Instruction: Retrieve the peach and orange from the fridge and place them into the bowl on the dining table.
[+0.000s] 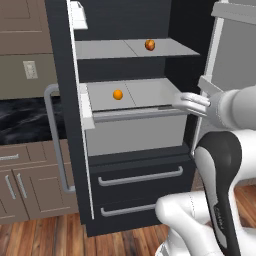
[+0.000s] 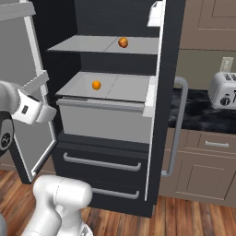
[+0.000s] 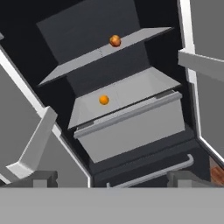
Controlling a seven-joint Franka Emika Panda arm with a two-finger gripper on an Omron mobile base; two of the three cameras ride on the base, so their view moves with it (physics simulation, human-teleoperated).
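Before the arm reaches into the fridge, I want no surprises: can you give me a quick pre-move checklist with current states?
1. Fridge doors swung open: ok.
2. Orange resting free on the lower shelf: ok.
3. Peach resting on the upper shelf: ok.
4. Gripper open and holding nothing: ok.
5. Nothing between gripper and orange in the hand view: ok.
6. Bowl ready on the dining table: cannot tell.

The fridge [image 1: 135, 165] looks matt black with smooth grey shelves [image 1: 135, 48]; the orange [image 1: 118, 94] is smooth, the floor [image 1: 45, 235] glossy wood, the countertop [image 1: 25, 120] veined marble.
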